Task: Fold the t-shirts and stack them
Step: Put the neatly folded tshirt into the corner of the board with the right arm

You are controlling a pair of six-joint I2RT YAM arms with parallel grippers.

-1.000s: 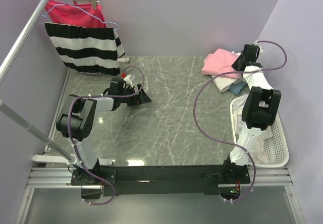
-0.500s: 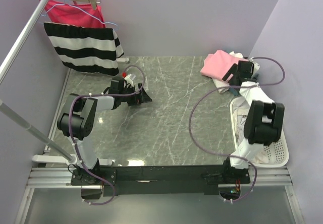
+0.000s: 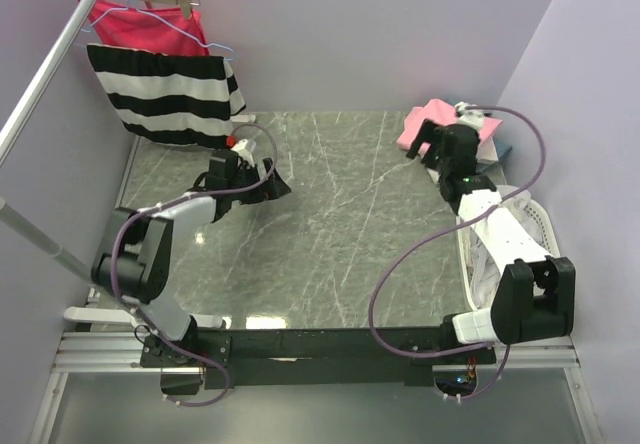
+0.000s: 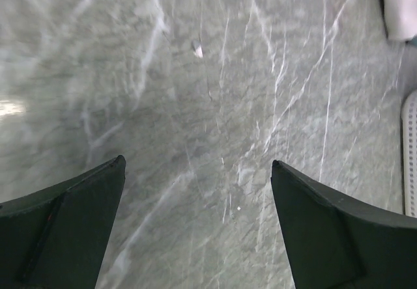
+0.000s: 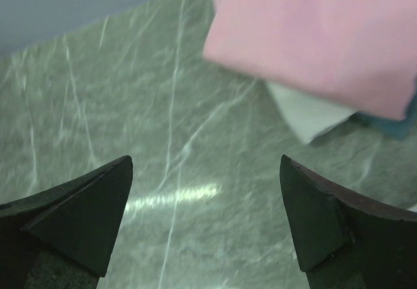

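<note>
**Both tools open and empty, right tool at the edge of the stacked tees**

Right tool (image 5: 205,162), wrist view: my two fingers stand spread wide with nothing between them, hovering over bare worktop (image 5: 130,107). Just beyond the fingertips lie three stacked garments. The pink tee (image 5: 319,35) is on top, a cream-white tee (image 5: 306,113) shows under its near edge, and a blue tee (image 5: 399,123) peeks out at the bottom right. The tool is near them but not touching.

From above, the three sit at the far right corner of the worktop, with a white basket (image 3: 548,232) just on the near side. I cannot make out what the basket holds.

Left tool (image 4: 197,165): it is equally wide open and empty, low over the left-centre of the worktop and well apart from the tees.

A striped garment (image 3: 165,94) and a magenta garment (image 3: 140,22) hang at the far left and play no part.

Step in hand, as I judge it: fetching the next tee to fold, since the pink one already lies flat and squared.

To do it well:
- I should lift the right tool before swinging it, so that no finger catches the pink tee's near edge and drags the layers askew.
- I should take the next garment by a single layer at a shoulder seam.
- I should carry it to the open middle, where the left tool waits to take the other shoulder.
</note>
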